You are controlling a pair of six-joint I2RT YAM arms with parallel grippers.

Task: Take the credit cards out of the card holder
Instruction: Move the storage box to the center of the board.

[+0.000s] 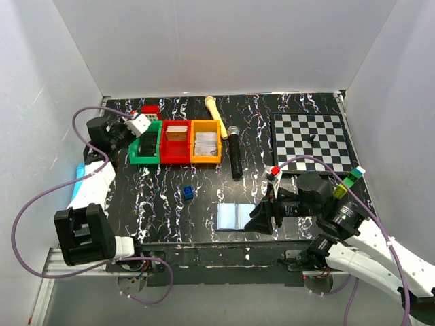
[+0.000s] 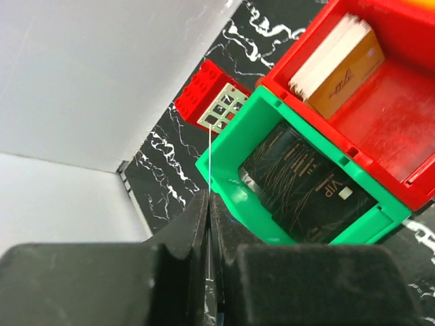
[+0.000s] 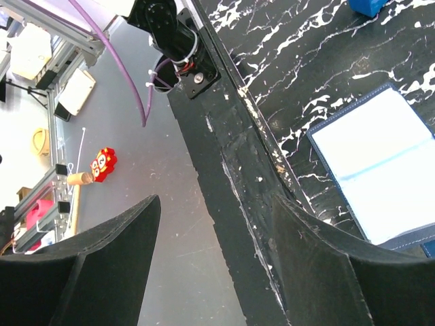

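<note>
Well, from above a pale-paged booklet (image 1: 235,216) lies opened flat on the table (image 1: 170,212) near its front edge. Its long axis runs left to right along that edge, and the fold crosses it front to back. The right gripper (image 1: 260,219) hovers just beside its right end, while the left arm (image 1: 95,180) is well apart, back by the green bin (image 1: 143,161). In the left wrist view the left gripper (image 2: 208,227) is pinched closed on a thin card, the bin just ahead. In the right wrist view the right jaws stand wide and empty, and I cannot tell any credit cards from the booklet's pale inner faces. With nothing pinning the booklet, I'd worry a tug on a page drags it all, or tips it over that near edge
</note>
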